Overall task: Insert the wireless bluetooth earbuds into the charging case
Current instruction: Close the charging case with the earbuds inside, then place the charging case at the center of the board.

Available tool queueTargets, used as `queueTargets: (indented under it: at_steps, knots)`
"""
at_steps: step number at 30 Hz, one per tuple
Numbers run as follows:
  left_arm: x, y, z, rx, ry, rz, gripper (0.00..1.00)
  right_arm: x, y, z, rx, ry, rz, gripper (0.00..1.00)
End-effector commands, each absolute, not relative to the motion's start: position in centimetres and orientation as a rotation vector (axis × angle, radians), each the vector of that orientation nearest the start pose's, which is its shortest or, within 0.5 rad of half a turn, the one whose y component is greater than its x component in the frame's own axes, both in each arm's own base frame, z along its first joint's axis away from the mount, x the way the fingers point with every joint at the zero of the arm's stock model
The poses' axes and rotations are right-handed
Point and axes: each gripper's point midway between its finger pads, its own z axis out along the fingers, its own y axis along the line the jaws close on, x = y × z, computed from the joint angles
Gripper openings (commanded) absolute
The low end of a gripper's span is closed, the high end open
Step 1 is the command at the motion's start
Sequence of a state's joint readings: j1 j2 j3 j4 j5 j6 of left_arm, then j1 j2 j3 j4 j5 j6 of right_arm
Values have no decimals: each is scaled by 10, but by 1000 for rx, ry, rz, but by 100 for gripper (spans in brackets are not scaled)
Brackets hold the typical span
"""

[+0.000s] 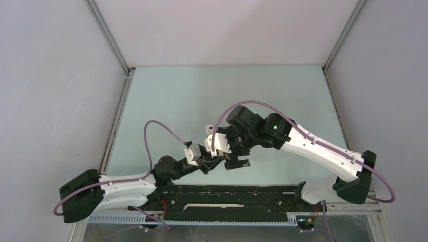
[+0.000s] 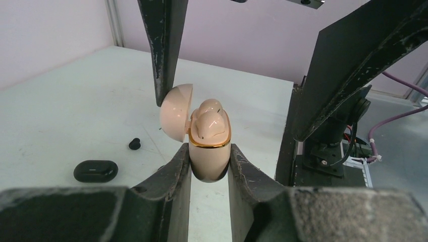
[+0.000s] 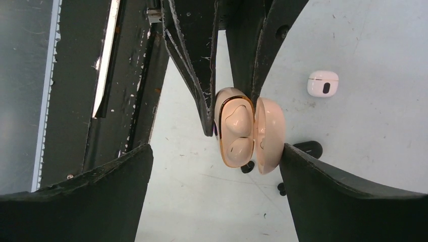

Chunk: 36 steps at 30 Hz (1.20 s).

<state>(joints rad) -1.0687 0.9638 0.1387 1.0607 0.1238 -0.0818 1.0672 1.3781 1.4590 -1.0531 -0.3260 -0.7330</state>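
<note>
place: robot lab cell | evidence: white panel walls (image 1: 45, 75), aluminium frame posts (image 1: 108, 35), pale table (image 1: 202, 91)

Pale pink egg-shaped plastic charging case (image 2: 209, 164) upright between left gripper (image 2: 209, 154) fingers. Two pink earbuds (image 2: 209, 121) seated in it. Domed lid (image 2: 176, 118) hinged open to its left, apparently touching a finger (image 2: 162, 60) of the right gripper (image 3: 216, 148). On the table (image 2: 60, 101) further left: small black earbud (image 2: 134, 143), with black oval case (image 2: 96, 170) before it.

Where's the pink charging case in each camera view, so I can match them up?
Left wrist: pink charging case at centre, upright, lid open to its left.
Right wrist: case at centre, lid open to its right.
Top external: cannot be made out.
Shared landmark: the left end effector's fingers clamping the case body, seen in both wrist views.
</note>
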Motion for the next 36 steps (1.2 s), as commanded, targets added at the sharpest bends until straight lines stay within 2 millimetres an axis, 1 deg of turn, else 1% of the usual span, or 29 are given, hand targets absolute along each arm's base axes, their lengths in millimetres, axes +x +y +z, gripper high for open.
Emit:
queueTargets:
  at_steps: [1, 5, 8, 9, 10, 11, 13, 14, 15, 16, 17, 18, 19, 21, 22, 23, 24, 26, 27, 28, 29, 30, 32, 34, 36]
  knots:
    - [144, -302, 244, 668, 1126, -1067, 0, 122, 298, 239, -2056, 1450, 561, 95]
    - [154, -297, 241, 598, 1170, -1047, 0, 113, 287, 251, -2051, 1419, 567, 93]
    - [162, -293, 234, 557, 1210, -1013, 0, 101, 270, 261, -2052, 1411, 599, 91]
    - [164, -292, 232, 552, 1219, -1007, 0, 99, 264, 266, -2038, 1412, 609, 91]
    - [165, -292, 230, 552, 1231, -1002, 0, 104, 258, 274, -1990, 1427, 605, 91]
    - [166, -293, 227, 552, 1250, -996, 0, 119, 252, 283, -1899, 1467, 583, 93]
    - [168, -294, 220, 538, 1300, -1001, 0, 165, 228, 300, -1668, 1585, 539, 95]
    - [170, -294, 215, 518, 1334, -1008, 0, 187, 212, 308, -1542, 1652, 549, 95]
    - [171, -294, 212, 488, 1371, -1023, 0, 204, 198, 314, -1424, 1713, 598, 94]
    - [172, -294, 206, 454, 1415, -1038, 0, 213, 187, 318, -1332, 1751, 670, 92]
    - [174, -294, 199, 415, 1464, -1051, 0, 219, 176, 318, -1258, 1782, 735, 90]
    - [175, -293, 190, 382, 1518, -1062, 0, 222, 169, 313, -1204, 1812, 783, 87]
    - [176, -293, 175, 355, 1589, -1055, 0, 224, 164, 305, -1166, 1830, 802, 85]
    - [178, -292, 150, 298, 1722, -1036, 0, 224, 160, 275, -1131, 1857, 791, 84]
    - [179, -291, 139, 281, 1783, -1012, 0, 224, 158, 249, -1097, 1889, 790, 84]
    - [180, -291, 128, 264, 1840, -989, 0, 230, 158, 238, -1063, 1854, 756, 84]
    - [181, -289, 118, 254, 1887, -961, 0, 232, 158, 227, -1026, 1829, 739, 84]
    - [182, -288, 106, 221, 1946, -933, 0, 235, 158, 203, -941, 1824, 729, 83]
    - [182, -287, 100, 206, 1968, -927, 0, 235, 159, 197, -917, 1810, 736, 82]
    - [183, -287, 96, 193, 1987, -922, 0, 232, 162, 195, -923, 1796, 751, 80]
    - [184, -288, 90, 180, 2010, -914, 0, 231, 163, 200, -943, 1790, 733, 80]
    - [185, -288, 84, 156, 2036, -902, 0, 233, 163, 210, -956, 1775, 695, 79]
    - [188, -290, 75, 107, 2075, -917, 0, 238, 161, 220, -950, 1752, 626, 78]
    - [190, -298, 72, 70, 2085, -981, 0, 239, 162, 214, -938, 1758, 620, 76]
    - [193, -307, 70, 43, 2098, -1038, 0, 237, 166, 203, -960, 1788, 642, 73]
